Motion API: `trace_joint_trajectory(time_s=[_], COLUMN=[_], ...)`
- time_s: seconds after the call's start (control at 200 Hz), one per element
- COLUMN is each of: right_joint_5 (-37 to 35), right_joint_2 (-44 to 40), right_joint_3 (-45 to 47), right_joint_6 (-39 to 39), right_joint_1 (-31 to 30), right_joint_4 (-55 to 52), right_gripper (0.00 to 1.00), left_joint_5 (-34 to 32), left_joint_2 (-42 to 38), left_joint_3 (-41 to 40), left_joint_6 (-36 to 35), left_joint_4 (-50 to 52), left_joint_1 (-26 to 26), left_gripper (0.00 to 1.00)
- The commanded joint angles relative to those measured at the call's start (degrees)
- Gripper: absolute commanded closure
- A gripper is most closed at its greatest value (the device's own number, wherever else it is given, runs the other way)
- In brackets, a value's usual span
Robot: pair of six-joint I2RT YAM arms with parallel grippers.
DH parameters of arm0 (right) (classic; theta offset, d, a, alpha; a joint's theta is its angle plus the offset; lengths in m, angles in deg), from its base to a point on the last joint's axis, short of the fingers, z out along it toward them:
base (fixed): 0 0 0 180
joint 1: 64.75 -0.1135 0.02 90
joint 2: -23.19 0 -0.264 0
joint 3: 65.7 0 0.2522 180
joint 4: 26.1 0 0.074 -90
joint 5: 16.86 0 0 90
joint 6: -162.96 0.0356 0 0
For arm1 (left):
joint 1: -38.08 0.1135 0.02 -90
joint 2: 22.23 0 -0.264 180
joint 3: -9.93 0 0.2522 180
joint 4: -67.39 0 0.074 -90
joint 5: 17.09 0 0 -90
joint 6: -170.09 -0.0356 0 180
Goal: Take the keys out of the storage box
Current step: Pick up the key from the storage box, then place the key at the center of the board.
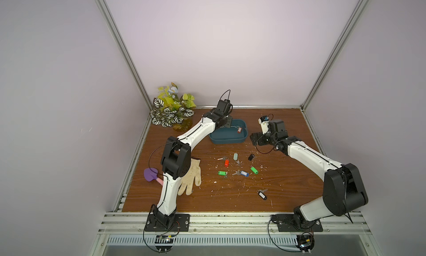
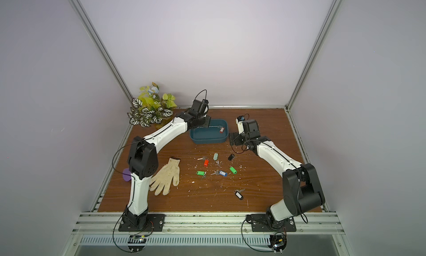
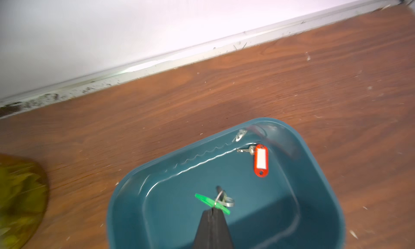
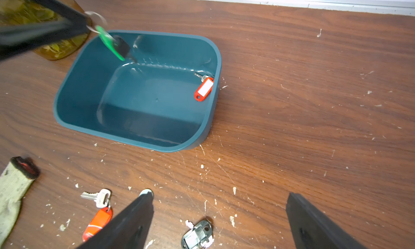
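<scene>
Viewed from above, with six o'clock at the arm bases, we see a silver key on a black plastic tag [image 1: 262, 194] lying alone at five o'clock on the brown wooden table [image 1: 288, 192]. A cream knitted work glove [image 1: 191, 176] lies flat at eight o'clock, beside a purple scoop with a pink handle [image 1: 151, 174].

At the centre, six more tagged keys are scattered among pale crumbs, all outside the box: two green [image 1: 221, 173] [image 1: 254, 170], one blue [image 1: 244, 173], one red [image 1: 226, 162], one grey [image 1: 235, 156] and one black [image 1: 251, 156].

Farther back, at twelve o'clock, stands the dark teal plastic storage box [image 1: 227, 140]. A silver key on a red oblong tag [image 3: 261, 160] rests on its floor by the two o'clock corner. The left gripper [image 3: 213, 212], its jaws pinched tight on the ring of a silver key with a green tag [image 3: 211, 203], dangles that key over the middle of the box. The right gripper [image 4: 220, 195] hovers just beside the box at three o'clock, jaws spread wide with nothing between them.

A leafy artificial plant in an amber pot [image 1: 171, 109] fills the eleven o'clock corner.
</scene>
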Motion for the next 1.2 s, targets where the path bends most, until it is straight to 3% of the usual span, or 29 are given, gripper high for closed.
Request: trace_joint_trajectory(time_s=[0.0,0.125,0.305,0.435,0.64,0.816,1.036,1.151,1.196], right_joint_5=[1.61,1.71,0.89,0.21,-1.83,-3.22,-3.38,-3.36,-3.18], right_joint_2=[-4.32,-6.93,-11.21,-14.23,-17.08,-17.33,-16.77,-16.63,-16.45], right_joint_3=[0.6,2.47,5.96,8.49,11.48,12.31,11.69,11.63,11.54], right_joint_6=[0.36,1.05,3.54,5.79,6.9,6.53,6.38,6.27,6.15], right_joint_1=[0.07,0.07,0.03,-0.01,-0.14,-0.4,-0.78,-0.8,-0.76], right_joint_4=[3.09,4.06,5.97,8.0,9.54,9.54,9.01,9.01,9.01], right_gripper=[0.0,0.0,0.0,0.0,0.0,0.0,0.0,0.0,0.0], left_joint_5=[0.34,5.43,15.7,19.66,25.23,27.45,27.47,28.54,28.61], left_joint_2=[-7.65,-17.64,-32.95,-38.86,-37.82,-36.26,-29.57,-26.54,-25.79], left_joint_3=[-6.95,-19.03,-42.5,-54.53,-65.66,-71.17,-73.14,-71.94,-71.66], left_joint_6=[0.06,-0.29,3.62,7.84,13.85,16.8,18.18,18.09,18.03], left_joint_4=[-4.18,-9.99,-21.29,-27.83,-40.18,-46.34,-49.04,-49.69,-49.43], left_joint_1=[-2.64,-5.48,-10.58,-16.07,-24.4,-27.42,-27.67,-27.67,-27.68], left_gripper=[1.0,1.0,1.0,1.0,1.0,1.0,1.0,0.95,0.84])
